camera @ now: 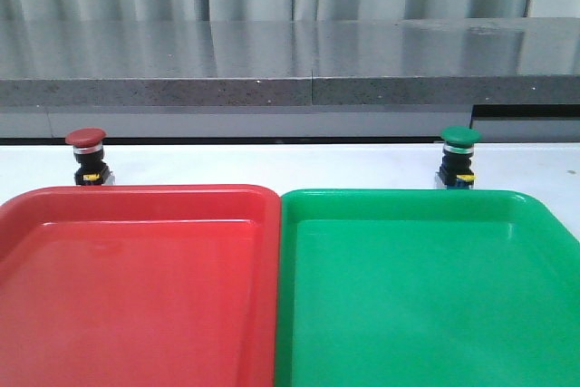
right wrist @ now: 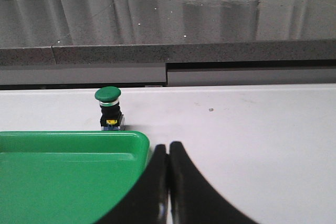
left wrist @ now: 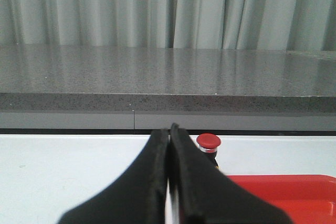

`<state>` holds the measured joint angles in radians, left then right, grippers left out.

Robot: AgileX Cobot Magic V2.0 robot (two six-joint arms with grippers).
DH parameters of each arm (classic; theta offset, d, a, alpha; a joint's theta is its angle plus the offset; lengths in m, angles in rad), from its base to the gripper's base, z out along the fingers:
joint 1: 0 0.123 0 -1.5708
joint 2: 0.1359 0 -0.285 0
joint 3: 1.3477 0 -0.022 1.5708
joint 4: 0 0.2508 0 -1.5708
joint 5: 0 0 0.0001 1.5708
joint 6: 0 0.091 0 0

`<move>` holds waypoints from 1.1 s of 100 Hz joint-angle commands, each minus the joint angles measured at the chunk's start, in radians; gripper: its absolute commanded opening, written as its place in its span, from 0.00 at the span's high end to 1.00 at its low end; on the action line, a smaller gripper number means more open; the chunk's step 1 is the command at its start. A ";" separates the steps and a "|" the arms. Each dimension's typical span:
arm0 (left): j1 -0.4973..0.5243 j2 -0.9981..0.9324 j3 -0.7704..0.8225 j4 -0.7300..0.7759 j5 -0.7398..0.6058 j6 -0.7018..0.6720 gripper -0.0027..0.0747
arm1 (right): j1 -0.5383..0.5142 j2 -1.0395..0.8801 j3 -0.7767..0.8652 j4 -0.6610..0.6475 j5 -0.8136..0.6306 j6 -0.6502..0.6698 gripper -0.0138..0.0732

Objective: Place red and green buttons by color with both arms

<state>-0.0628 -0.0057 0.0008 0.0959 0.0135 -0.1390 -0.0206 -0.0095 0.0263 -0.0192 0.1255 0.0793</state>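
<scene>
The red button point(camera: 87, 155) stands upright on the white table just behind the red tray point(camera: 136, 314). The green button point(camera: 458, 157) stands upright behind the green tray point(camera: 426, 314). Neither arm shows in the front view. In the left wrist view my left gripper point(left wrist: 169, 130) is shut with nothing held, and the red button point(left wrist: 208, 144) stands a little beyond it, to one side. In the right wrist view my right gripper point(right wrist: 168, 148) is shut and empty beside the green tray's corner point(right wrist: 137, 141); the green button point(right wrist: 109, 107) stands further off behind that tray.
A grey stone ledge point(camera: 290, 70) runs along the far edge of the white table point(camera: 272, 165), with pale curtains behind it. The two trays lie side by side, touching, across the front of the table.
</scene>
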 commanded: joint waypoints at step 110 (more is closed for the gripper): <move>0.003 0.368 -0.420 -0.062 0.272 -0.013 0.99 | -0.001 -0.018 -0.013 0.000 -0.087 -0.002 0.92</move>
<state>-0.0628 0.2634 -0.3113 0.0428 0.2942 -0.1409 -0.0206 -0.0095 0.0263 -0.0192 0.1255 0.0793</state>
